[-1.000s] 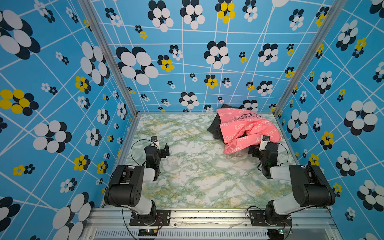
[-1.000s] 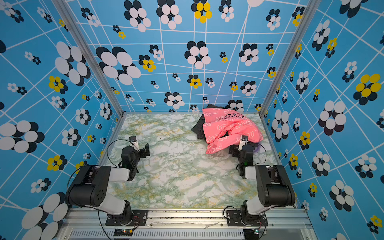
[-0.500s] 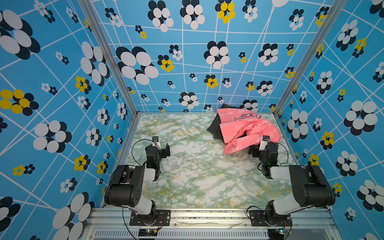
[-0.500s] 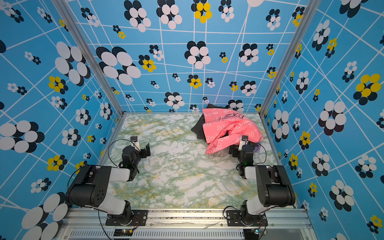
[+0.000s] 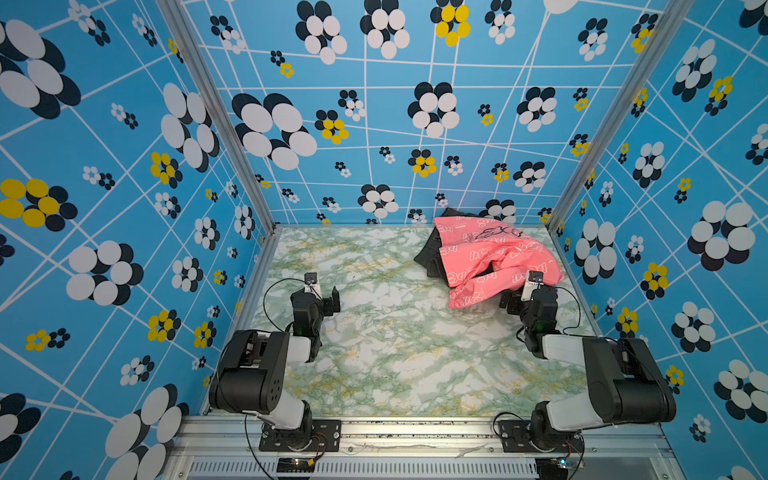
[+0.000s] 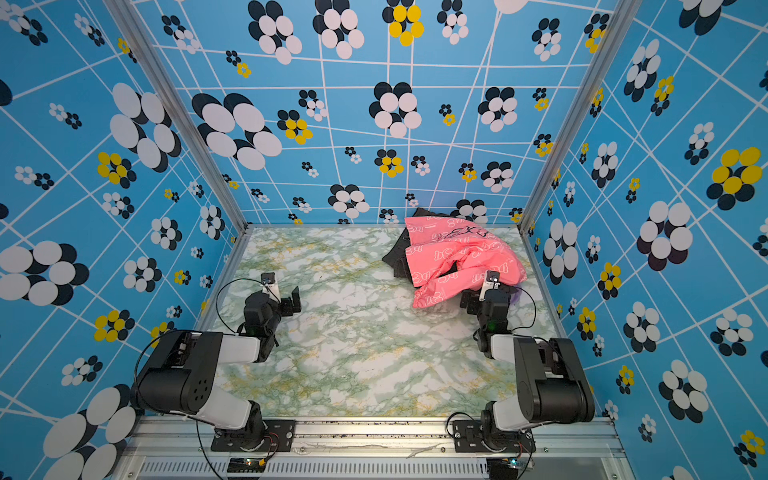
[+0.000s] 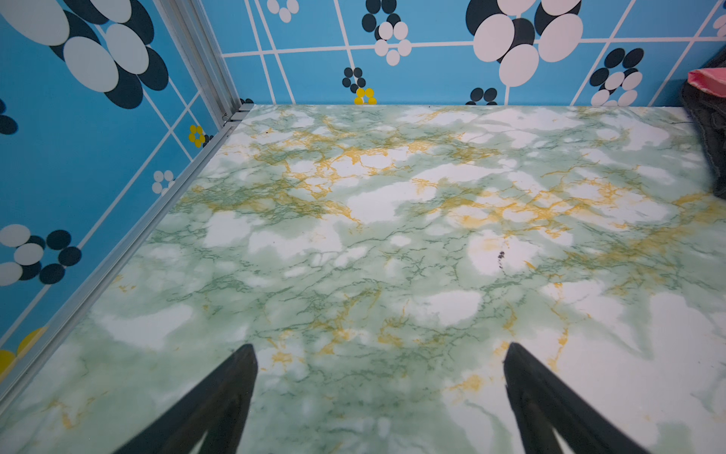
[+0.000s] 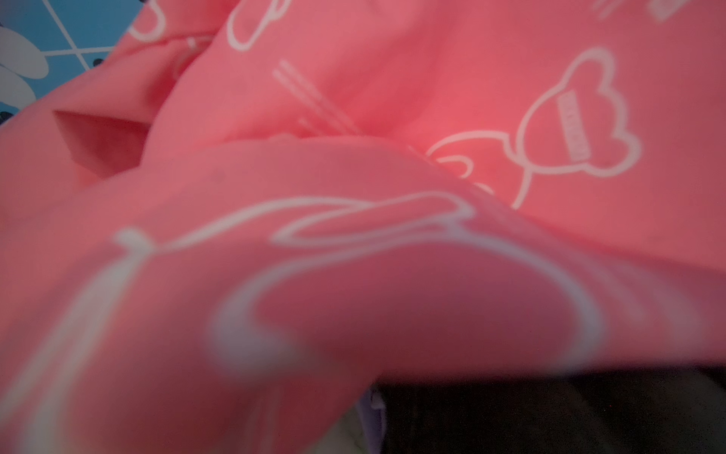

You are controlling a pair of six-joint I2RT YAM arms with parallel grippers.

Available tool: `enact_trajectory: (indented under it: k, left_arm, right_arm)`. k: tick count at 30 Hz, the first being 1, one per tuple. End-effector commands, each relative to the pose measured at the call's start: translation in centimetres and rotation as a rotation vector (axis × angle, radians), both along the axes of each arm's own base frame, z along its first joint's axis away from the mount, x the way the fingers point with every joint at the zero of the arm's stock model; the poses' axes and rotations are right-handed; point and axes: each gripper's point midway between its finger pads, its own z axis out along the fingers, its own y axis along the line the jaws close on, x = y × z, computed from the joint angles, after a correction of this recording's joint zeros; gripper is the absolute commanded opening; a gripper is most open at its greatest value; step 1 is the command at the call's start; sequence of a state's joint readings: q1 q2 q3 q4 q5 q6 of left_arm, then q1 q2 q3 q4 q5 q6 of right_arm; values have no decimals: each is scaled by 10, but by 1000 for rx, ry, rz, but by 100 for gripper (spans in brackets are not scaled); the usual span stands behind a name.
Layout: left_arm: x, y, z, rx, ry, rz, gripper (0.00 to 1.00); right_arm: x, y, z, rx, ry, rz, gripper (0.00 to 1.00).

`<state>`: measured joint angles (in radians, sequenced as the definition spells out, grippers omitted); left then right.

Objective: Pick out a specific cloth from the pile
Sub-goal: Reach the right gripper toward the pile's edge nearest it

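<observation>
The left hand (image 7: 379,350) hangs with jaws apart over bare counter (image 7: 393,236). The right hand (image 6: 482,296), jaws wide and clamped on nothing, noses into the pink garment (image 6: 461,257) at the near edge of the pile (image 5: 490,253). Closing here would likely catch the sleeve, not the cloth (image 8: 372,420), which is only a plain lavender sliver tucked under it. Black fabric (image 6: 399,259) lies behind.

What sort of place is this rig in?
Probably a lab data-collection cell: blue flower-printed wall panels boxing in a green marble-print tabletop, with two black-and-white robot arms bolted to an aluminium front rail.
</observation>
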<state>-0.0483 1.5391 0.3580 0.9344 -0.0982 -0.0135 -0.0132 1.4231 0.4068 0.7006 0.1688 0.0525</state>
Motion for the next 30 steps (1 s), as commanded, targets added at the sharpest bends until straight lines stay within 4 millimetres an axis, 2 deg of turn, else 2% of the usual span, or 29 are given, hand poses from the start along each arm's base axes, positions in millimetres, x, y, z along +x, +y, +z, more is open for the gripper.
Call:
enact_trajectory:
  k: [1, 6, 12, 20, 25, 30]
  left_arm:
    - [4, 0, 3, 15, -5, 0, 99]
    - [5, 0, 3, 9, -4, -4, 99]
    - [4, 0, 3, 8, -2, -5, 99]
    - [5, 0, 3, 7, -3, -7, 99]
    - [5, 0, 3, 7, -3, -8, 99]
    - [5, 0, 3, 7, -2, -7, 99]
  right_arm:
    - [-10, -14, 25, -29, 23, -89, 99]
    - [-28, -21, 44, -49, 26, -124, 99]
    - [-43, -52, 49, -148, 201, -276, 99]
    - [-42, -50, 64, -26, 154, -155, 99]
    - [-52, -49, 57, 28, 251, -180, 99]
    - [-66, -52, 64, 126, 244, -270, 98]
